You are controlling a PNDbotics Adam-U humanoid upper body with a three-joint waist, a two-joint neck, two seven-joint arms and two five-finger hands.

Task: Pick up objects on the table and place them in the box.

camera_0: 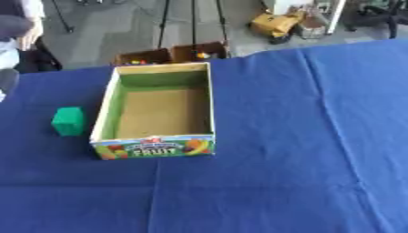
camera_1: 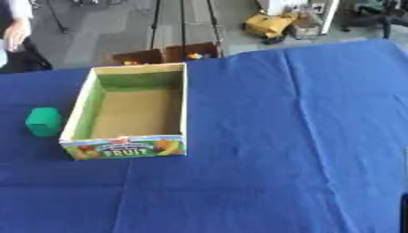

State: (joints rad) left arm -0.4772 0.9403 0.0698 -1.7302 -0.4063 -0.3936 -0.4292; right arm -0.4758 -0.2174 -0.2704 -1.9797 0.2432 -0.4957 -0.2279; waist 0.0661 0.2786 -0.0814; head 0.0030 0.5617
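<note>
Blue cloth [camera_0: 303, 150] fills the near worktop, and no hand of the robot shows in either view, so their state cannot be told. Mid-table sits the open fruit box [camera_0: 156, 149], its brown floor bare. Just left of it, apart, a green block [camera_0: 69, 121] stands on the cloth.

Even, diffuse light, fairly bright, no single source evident. Both eye views soft all over, fine detail smeared. Blue cloth-covered table [camera_0: 303, 136] shows creases, no glare. Open cardboard box with fruit print [camera_0: 153, 150] throws a faint shadow on its left and near sides; inner walls slightly darker. Small green block [camera_0: 68, 121] has blurry edges. Far floor clutter out of focus.
</note>
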